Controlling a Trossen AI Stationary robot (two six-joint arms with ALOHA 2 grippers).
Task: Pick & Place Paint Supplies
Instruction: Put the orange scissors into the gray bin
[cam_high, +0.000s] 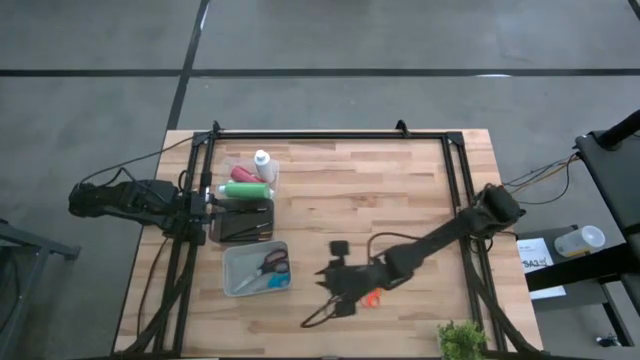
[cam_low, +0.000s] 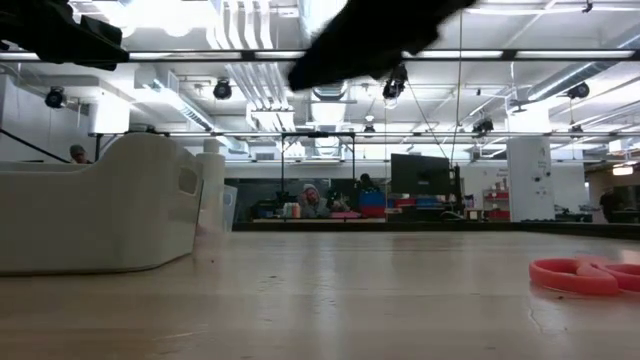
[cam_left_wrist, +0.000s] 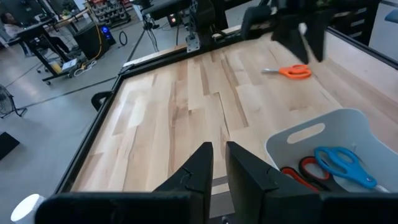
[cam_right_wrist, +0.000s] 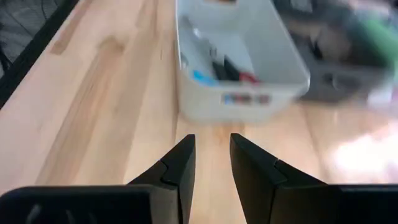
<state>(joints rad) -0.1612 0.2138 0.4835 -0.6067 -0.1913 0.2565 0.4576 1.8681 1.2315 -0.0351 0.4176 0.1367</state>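
Three paint bottles sit together at the table's far left: a white one, a red one and a green one, the last two lying on their sides. I can make out the brushes in the dark tray beside them. My right gripper hangs over the middle of the table's near half, pointing toward a white bin, narrowly open with nothing between its fingers. My left gripper waits at the table's left edge beside the bottles, also narrowly open and empty.
The white bin holds blue and red scissors. A dark tray stands between it and the bottles. Orange scissors lie on the wood under my right arm. A small plant stands at the near right edge.
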